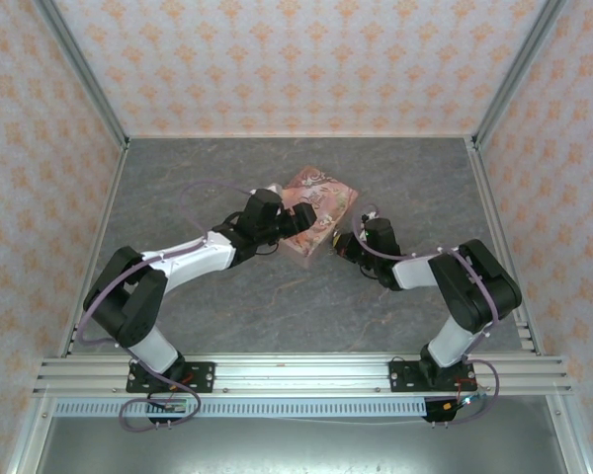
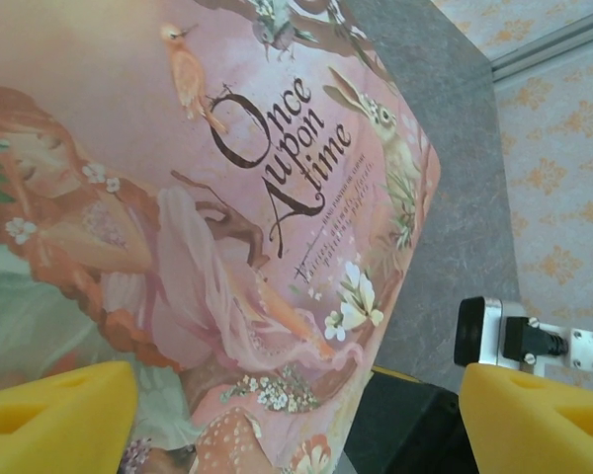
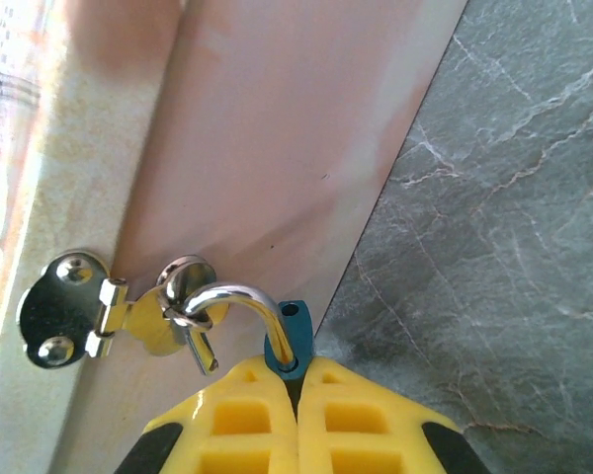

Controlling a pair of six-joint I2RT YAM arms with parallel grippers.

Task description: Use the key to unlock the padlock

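The teal-blue padlock (image 3: pixel 289 343) is pinched between the yellow fingertips of my right gripper (image 3: pixel 296 367), which is shut on its body. Its silvery shackle (image 3: pixel 232 294) is hooked through the ring of the hasp (image 3: pixel 69 311) on the pink tin's side. One shackle leg hangs free of the body, and the hole beside the other leg is empty. The key is hidden. In the top view the right gripper (image 1: pixel 348 243) sits at the tin's near right side. My left gripper (image 1: pixel 304 219) is open, its yellow fingers (image 2: pixel 54 415) spread wide just above the lid.
The pink floral tin (image 1: pixel 326 194), lettered "Once upon a time" (image 2: pixel 277 163), lies at the middle of the grey marbled table (image 1: pixel 277 296). The right arm's black wrist (image 2: pixel 405 425) is close beside the left gripper. Patterned walls enclose the table on three sides.
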